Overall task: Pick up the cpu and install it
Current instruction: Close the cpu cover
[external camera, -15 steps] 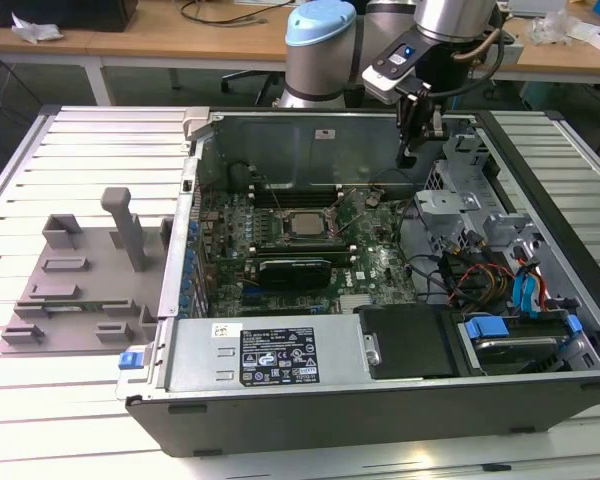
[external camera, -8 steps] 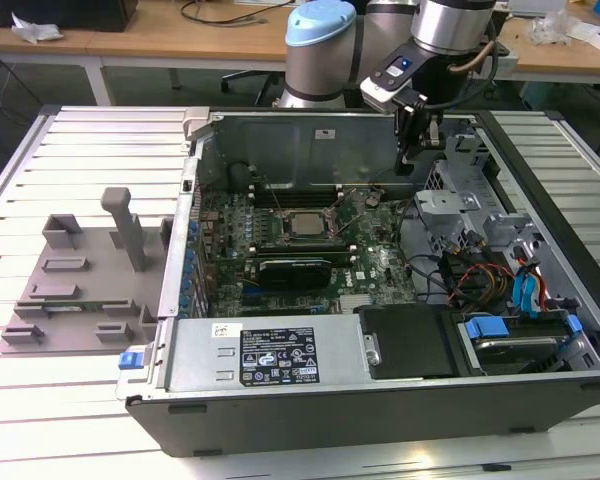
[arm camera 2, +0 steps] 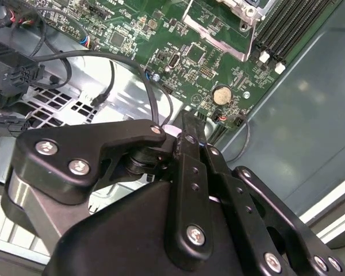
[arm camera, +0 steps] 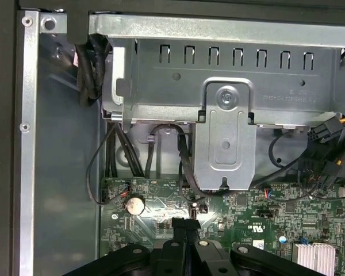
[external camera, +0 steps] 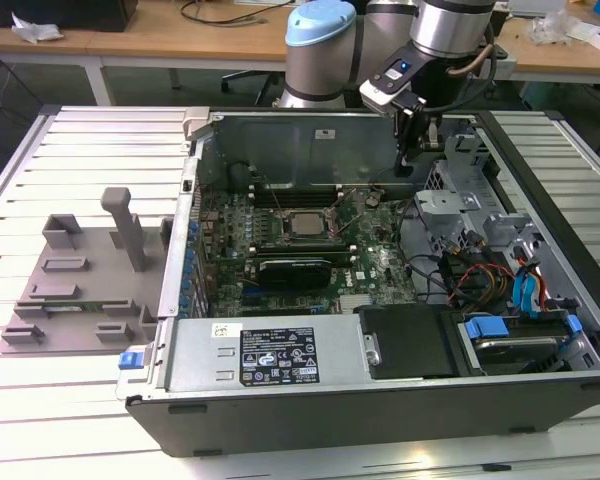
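The cpu (external camera: 302, 222), a small silvery square, lies flat in the socket in the middle of the green motherboard (external camera: 370, 262) inside the open computer case. My gripper (external camera: 405, 166) hangs over the back of the board, apart from the cpu and toward the exterior view's right of it. Its black fingers (arm camera: 179, 225) are pressed together with nothing between them in both wrist views, and the gripper (arm camera 2: 187, 121) hovers over the board's edge near a round coin battery (arm camera 2: 221, 95). A corner of the metal socket frame (arm camera 2: 218, 31) shows in the second wrist view.
A grey plastic tray (external camera: 80, 280) with an upright post lies on the slatted table at the exterior view's left. A metal drive cage (arm camera: 224, 132) and black cables (external camera: 470, 270) crowd the case beside the gripper. A black card (external camera: 295, 268) sits in front of the socket.
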Action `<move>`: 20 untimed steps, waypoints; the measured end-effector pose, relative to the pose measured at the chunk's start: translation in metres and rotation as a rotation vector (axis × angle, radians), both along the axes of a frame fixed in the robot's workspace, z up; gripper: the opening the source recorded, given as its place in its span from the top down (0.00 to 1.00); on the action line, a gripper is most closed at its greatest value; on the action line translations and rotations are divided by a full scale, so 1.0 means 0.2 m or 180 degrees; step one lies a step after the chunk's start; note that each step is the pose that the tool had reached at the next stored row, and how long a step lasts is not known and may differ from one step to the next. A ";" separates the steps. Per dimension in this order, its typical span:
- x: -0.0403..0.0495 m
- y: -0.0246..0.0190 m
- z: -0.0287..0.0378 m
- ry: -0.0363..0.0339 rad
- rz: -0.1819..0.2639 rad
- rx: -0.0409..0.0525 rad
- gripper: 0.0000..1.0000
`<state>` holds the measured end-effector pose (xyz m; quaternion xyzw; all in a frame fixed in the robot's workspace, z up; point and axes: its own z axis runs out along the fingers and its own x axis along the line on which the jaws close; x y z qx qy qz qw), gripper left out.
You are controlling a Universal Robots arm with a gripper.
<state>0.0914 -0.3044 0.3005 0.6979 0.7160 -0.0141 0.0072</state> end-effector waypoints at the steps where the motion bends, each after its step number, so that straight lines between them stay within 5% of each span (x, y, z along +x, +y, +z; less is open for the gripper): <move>1: 0.000 0.000 -0.001 0.0000 0.0000 0.0000 0.89; 20: -0.005 0.000 -0.075 0.0000 0.0000 0.0000 0.89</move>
